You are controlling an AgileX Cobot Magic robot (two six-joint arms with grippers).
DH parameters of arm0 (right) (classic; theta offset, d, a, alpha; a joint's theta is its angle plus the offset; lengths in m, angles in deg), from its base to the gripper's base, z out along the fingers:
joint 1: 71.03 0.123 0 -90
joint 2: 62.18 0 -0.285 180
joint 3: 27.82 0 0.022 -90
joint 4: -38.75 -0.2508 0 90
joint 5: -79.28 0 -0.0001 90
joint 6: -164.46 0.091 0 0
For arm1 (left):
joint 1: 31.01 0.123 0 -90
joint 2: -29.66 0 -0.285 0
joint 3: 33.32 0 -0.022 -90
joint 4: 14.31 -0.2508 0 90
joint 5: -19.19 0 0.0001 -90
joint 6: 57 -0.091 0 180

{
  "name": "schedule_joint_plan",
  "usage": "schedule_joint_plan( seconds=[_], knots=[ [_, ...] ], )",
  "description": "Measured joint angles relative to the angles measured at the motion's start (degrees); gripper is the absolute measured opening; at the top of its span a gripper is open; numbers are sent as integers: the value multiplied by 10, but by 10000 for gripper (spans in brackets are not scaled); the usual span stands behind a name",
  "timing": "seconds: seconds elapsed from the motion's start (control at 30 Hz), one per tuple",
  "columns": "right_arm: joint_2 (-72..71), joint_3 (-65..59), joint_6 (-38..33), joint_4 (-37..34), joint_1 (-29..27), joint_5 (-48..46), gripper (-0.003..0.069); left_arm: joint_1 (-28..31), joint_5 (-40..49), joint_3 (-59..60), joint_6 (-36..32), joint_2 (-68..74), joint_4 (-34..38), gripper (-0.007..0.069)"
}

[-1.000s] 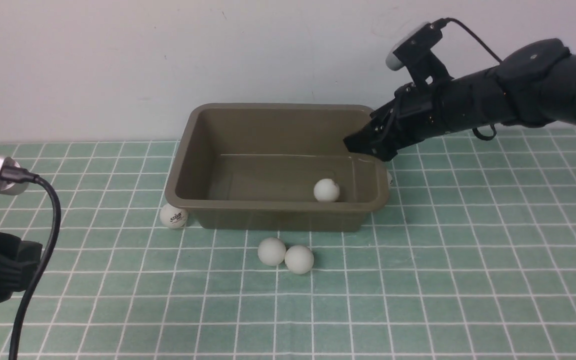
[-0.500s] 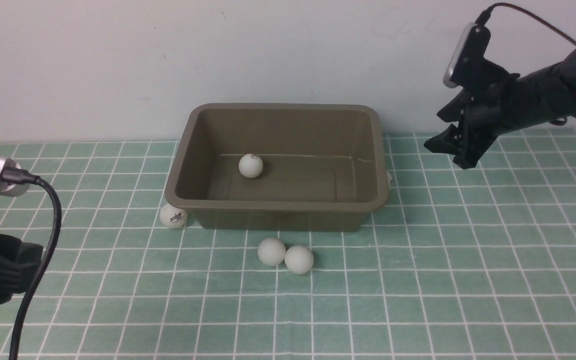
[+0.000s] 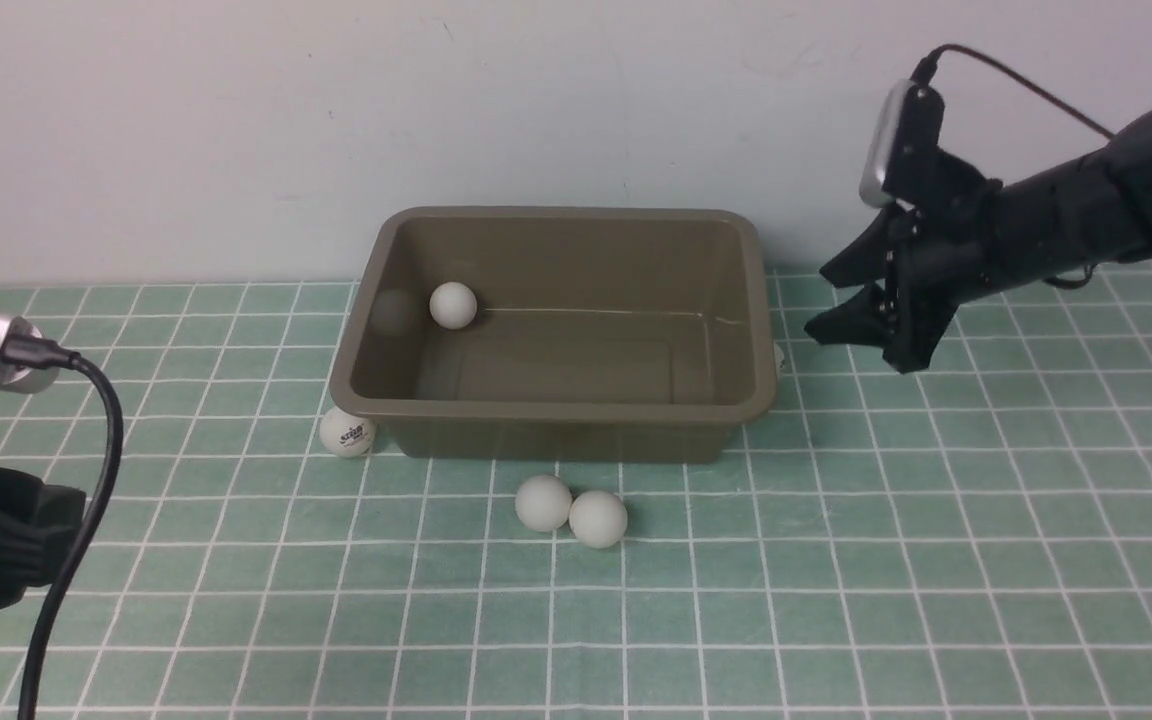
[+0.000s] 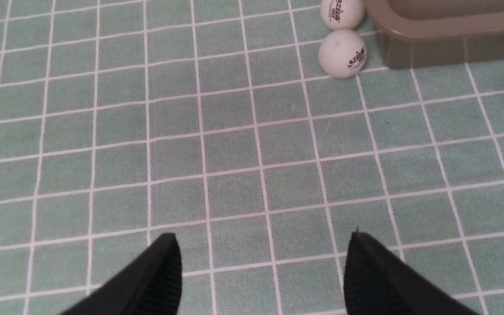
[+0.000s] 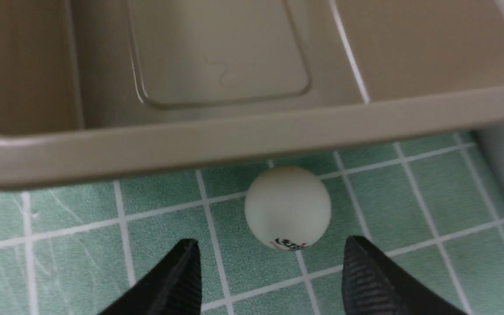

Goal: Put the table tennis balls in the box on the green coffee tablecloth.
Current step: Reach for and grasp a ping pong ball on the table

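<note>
The olive-brown box (image 3: 556,410) stands on the green coffee tablecloth (image 3: 936,500). One table tennis ball (image 3: 453,305) is inside it at the back left. Two balls (image 3: 543,502) (image 3: 598,518) lie touching in front of the box, and a logo ball (image 3: 347,432) sits at its front left corner. My right gripper (image 3: 818,302) hovers open just right of the box. In the right wrist view a ball (image 5: 288,208) rests on the cloth beside the box rim (image 5: 252,135), just beyond the open right gripper (image 5: 270,240). My left gripper (image 4: 261,236) is open and empty over bare cloth, well short of two logo balls (image 4: 343,53) (image 4: 342,11).
A white wall runs close behind the box. The left arm and its black camera cable (image 3: 86,450) fill the near left corner of the front view. A sliver of a ball (image 3: 779,355) shows past the box's right rim.
My right gripper has left the box's right end, swung right, come back beside the box and narrowed its jaws. The ball inside rolled from front right to back left.
</note>
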Motion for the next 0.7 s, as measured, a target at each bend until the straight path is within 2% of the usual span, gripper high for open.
schedule_joint_plan(
  seconds=[0.4,0.7],
  knots=[
    [46,1,-77,-110,0,4,402,0,0,0,0,0,0,447],
    [75,1,-90,-143,0,16,402,0,0,0,0,0,0,447]
  ],
)
